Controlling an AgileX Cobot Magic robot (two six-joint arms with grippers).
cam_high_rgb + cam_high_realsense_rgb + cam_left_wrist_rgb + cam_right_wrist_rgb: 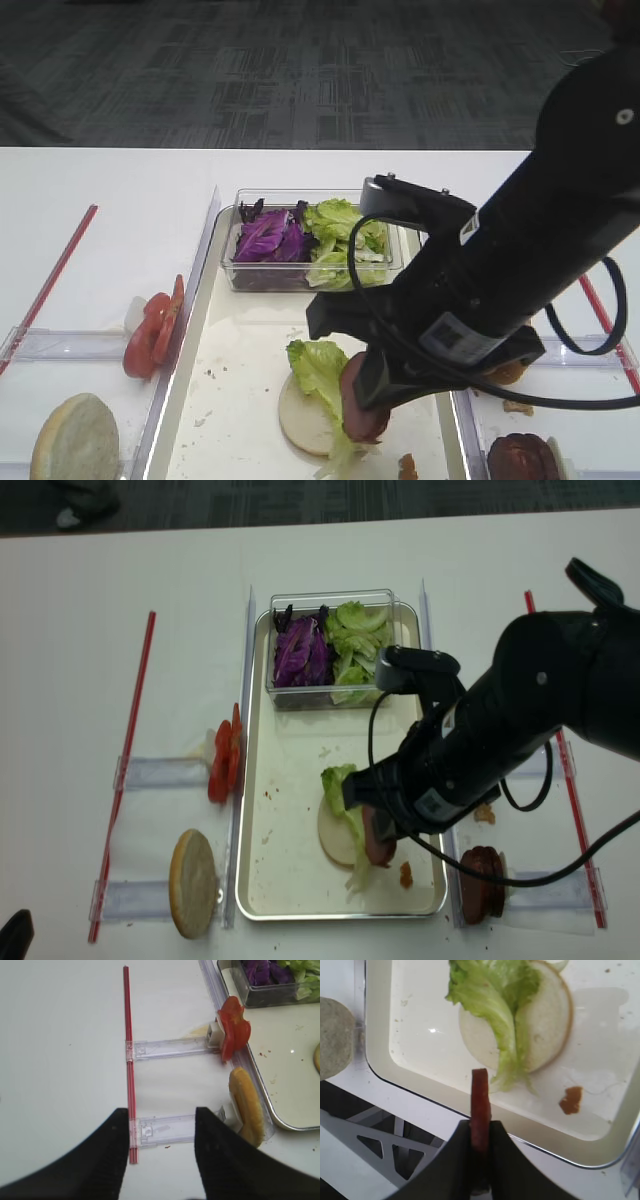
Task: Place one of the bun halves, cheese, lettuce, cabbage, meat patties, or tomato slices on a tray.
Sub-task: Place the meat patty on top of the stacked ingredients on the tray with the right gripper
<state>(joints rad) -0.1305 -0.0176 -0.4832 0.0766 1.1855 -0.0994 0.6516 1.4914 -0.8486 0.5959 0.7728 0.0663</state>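
Left gripper (160, 1125): jaws apart, nothing between them, hanging over bare table beside the red strip (127, 1050); parked clear of the work
Domed bun half (194, 882): propped on edge in a clear rack (150, 900) just left of the tray, presumably so fingers can close on its rim
Tomato slices (224, 762): stood on edge in the rack above the bun, for the same reason
Tray (275, 880): long silvery pan, whitish liner, crumbs scattered
Clear box (330, 685): at the tray's far end, walls keeping cabbage (298, 652) and lettuce (355, 640) apart from the build
Flat bun half (547, 1020): lying flat on the liner as base, a lettuce leaf (492, 1005) draped across it
Right gripper (480, 1135): clamped on a meat patty (480, 1105), pinched by its rim and hanging edge-on near the bun; not yet laid down
Spare patty (482, 880): stood in a rack right of the tray
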